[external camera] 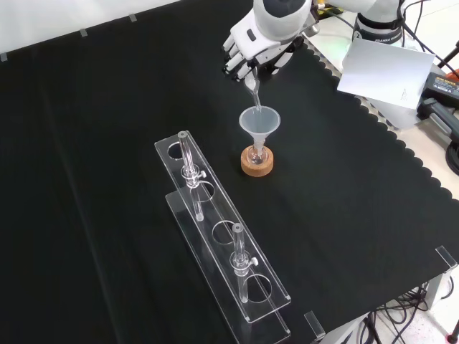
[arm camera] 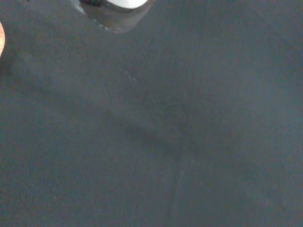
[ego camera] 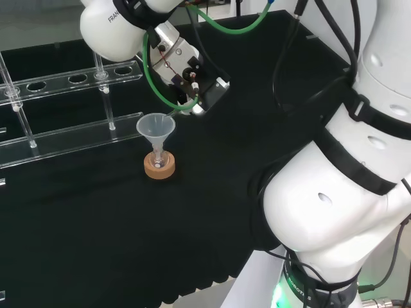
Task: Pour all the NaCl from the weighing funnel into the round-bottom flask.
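A small round-bottom flask [ego camera: 158, 159] [external camera: 257, 153] stands on a cork ring [ego camera: 159, 168] [external camera: 257, 167] in the middle of the black cloth. A clear conical funnel [ego camera: 156, 126] [external camera: 258, 122] sits in its neck. The hand [ego camera: 186, 67] [external camera: 256, 44] hovers just above and beyond it, fingers curled round a clear glass weighing funnel [external camera: 252, 84] [ego camera: 176, 112]. The weighing funnel is tilted down, its narrow tip at the conical funnel's rim. I cannot make out any salt. In the wrist view a blurred white part of the hand [arm camera: 116, 7] hangs over bare cloth.
A clear plastic tube rack [ego camera: 70, 131] [external camera: 219, 233] stands beside the flask, with two glass tubes [external camera: 190, 172] [external camera: 240, 261] upright in it. A white sheet [external camera: 384, 72] lies past the cloth's scalloped edge in the front view. The arm's white links [ego camera: 347, 192] take up the head view's right.
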You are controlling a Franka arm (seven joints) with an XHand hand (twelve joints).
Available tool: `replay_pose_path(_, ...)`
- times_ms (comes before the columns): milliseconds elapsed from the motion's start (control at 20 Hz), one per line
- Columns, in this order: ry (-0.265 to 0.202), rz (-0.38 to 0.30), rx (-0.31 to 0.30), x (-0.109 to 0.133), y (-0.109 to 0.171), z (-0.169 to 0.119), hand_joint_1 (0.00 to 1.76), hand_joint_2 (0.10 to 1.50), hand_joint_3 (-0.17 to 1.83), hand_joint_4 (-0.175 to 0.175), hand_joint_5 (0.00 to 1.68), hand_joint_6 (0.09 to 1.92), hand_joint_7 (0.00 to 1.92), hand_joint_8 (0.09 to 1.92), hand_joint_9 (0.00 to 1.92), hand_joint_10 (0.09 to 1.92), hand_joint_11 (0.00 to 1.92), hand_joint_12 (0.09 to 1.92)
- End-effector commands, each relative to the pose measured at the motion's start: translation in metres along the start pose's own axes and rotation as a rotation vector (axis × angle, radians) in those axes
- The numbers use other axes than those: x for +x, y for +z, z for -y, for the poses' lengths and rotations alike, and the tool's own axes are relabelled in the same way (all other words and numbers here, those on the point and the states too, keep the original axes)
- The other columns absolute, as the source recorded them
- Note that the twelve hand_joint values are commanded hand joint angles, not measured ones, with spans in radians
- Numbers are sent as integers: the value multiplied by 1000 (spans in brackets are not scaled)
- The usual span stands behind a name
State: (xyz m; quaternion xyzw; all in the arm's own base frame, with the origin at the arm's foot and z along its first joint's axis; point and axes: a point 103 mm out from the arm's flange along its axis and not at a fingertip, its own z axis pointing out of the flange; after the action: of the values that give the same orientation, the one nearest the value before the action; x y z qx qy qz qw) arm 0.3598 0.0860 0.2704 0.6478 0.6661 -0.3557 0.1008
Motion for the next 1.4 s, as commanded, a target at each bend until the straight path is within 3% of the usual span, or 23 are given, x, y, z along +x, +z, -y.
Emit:
replay_pose_path(50, 2, 29, 4, 3, -2, 0, 1143, 1021, -175, 175, 1484, 135, 626, 659, 1063, 199, 939, 929)
replay_pose_path(1400, 13, 125, 10, 10, -15, 0, 1142, 1022, -175, 175, 1481, 141, 597, 663, 1046, 189, 935, 931)
